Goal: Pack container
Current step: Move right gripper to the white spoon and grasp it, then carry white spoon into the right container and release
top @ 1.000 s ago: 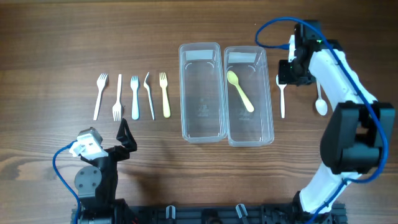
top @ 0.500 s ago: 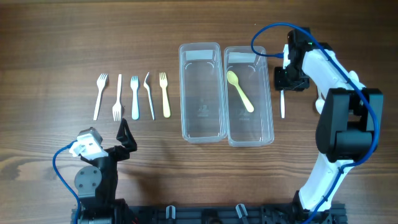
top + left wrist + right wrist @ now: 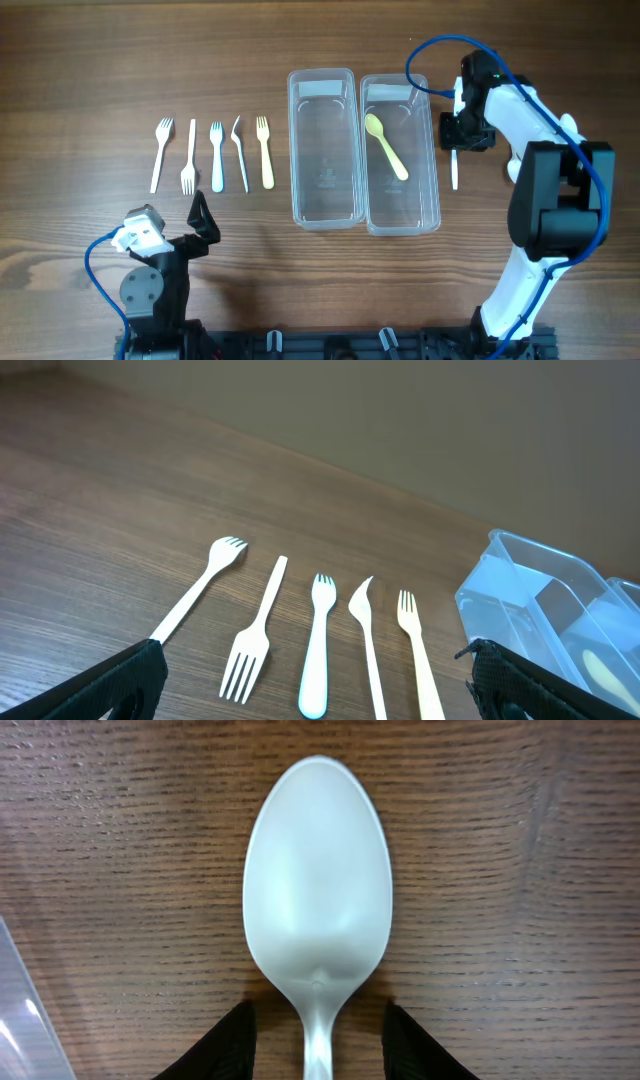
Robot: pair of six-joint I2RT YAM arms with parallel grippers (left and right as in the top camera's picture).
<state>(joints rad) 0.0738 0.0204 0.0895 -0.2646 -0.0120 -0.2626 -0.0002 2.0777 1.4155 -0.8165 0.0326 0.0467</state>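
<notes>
Spoon (image 3: 316,890) bowl filling wrist view, hidden overhead beneath right hand (image 3: 455,131)

1. Right arm (image 3: 530,105): smooth white shell links, joined by bulky black joint housings with rounded corners.
2. A thin right blue cable (image 3: 430,48) loops out from the arm's wrist end, and more blue cable runs along the large black housing.
3. Right pincer fingers (image 3: 225,1045): matte black, with softly rounded edges.
4. Left arm (image 3: 165,270): mostly black, with a round grey joint cap.
5. A small white-and-grey wrist block (image 3: 140,230) tops the left arm, and a left blue cable (image 3: 92,265) curves beside it.
6. Left pincer fingers (image 3: 110,685): black, with a finely grained, rough-looking surface.
</notes>
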